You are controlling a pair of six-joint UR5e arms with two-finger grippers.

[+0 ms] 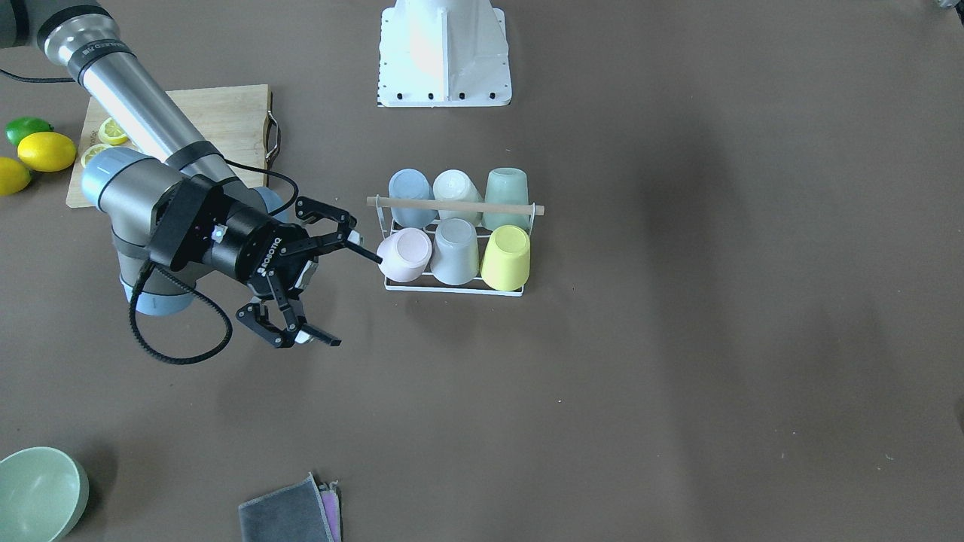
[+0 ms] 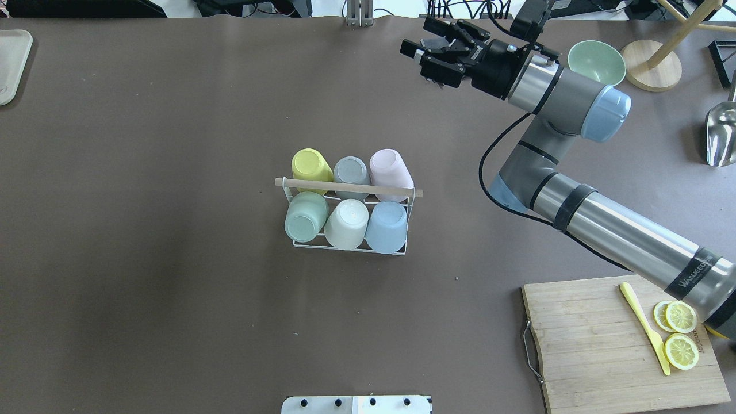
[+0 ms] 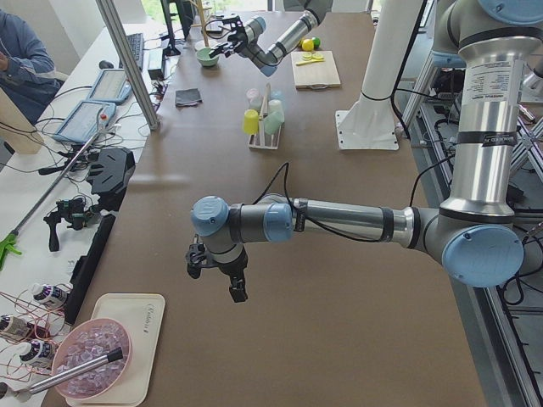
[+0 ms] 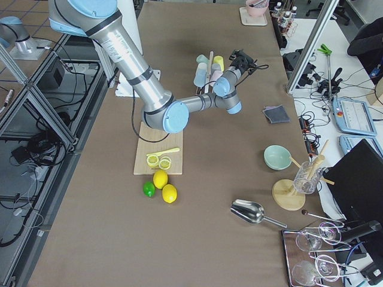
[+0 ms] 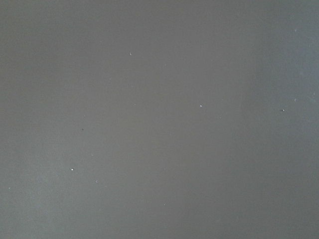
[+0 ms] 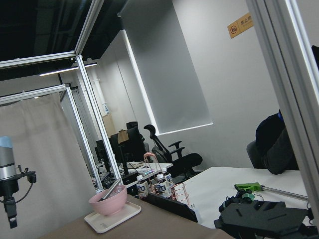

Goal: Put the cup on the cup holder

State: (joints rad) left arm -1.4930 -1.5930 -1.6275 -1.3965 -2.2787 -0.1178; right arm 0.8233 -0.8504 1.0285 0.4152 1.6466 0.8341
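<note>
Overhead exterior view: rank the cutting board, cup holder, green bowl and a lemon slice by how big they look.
1. cutting board
2. cup holder
3. green bowl
4. lemon slice
The bowl lies farther away, so it may look smaller than it is.

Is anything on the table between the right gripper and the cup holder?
No. In the overhead view only bare brown tabletop lies between the right gripper and the cup holder.
</note>
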